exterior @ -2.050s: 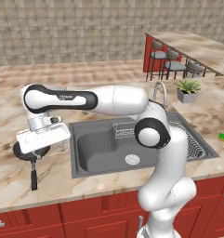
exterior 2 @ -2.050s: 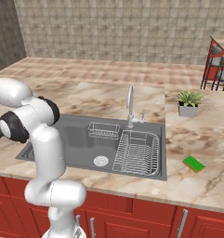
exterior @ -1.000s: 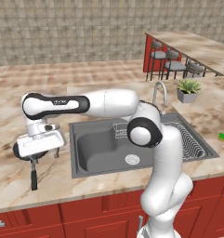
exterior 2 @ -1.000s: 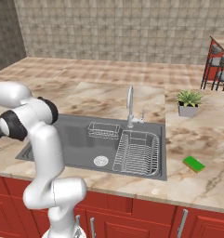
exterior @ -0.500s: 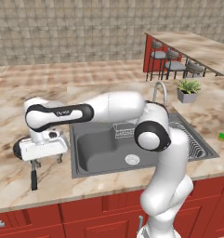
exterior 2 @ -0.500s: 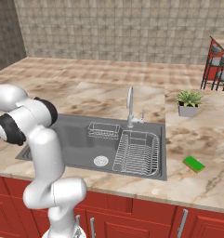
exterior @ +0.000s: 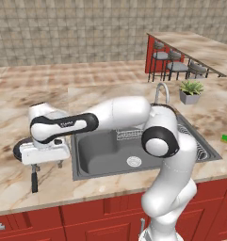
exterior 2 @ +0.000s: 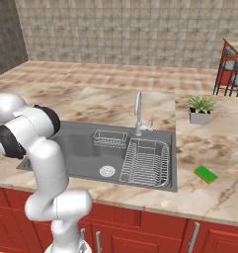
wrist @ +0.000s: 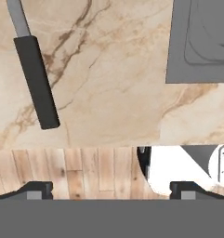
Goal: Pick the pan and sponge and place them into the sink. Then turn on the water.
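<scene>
The pan [exterior: 16, 149] lies on the counter left of the sink [exterior: 93, 162], mostly hidden behind my hand; its dark rim and its long black handle [exterior: 34, 181] stick out. My gripper [exterior: 47, 165] hangs open just above the counter, fingers pointing down, right of the handle. In the hand view the handle [wrist: 37, 82] lies at upper left, outside the open gripper [wrist: 111, 189], and the sink corner [wrist: 197, 46] sits at upper right. The green sponge [exterior 2: 206, 173] lies on the counter right of the sink [exterior 2: 81, 143]. No stream runs from the faucet [exterior 2: 138, 112].
A draining rack [exterior 2: 146, 162] and a small wire basket [exterior 2: 110, 138] sit in the sink. A potted plant [exterior 2: 199, 108] stands behind the sponge. The counter's front edge runs close below the pan handle, with wooden floor [wrist: 76, 169] beyond it.
The hand has sunk a little lower toward the counter beside the pan handle and the wrist has turned. Its jaws have stayed open. Pan and sponge have not moved.
</scene>
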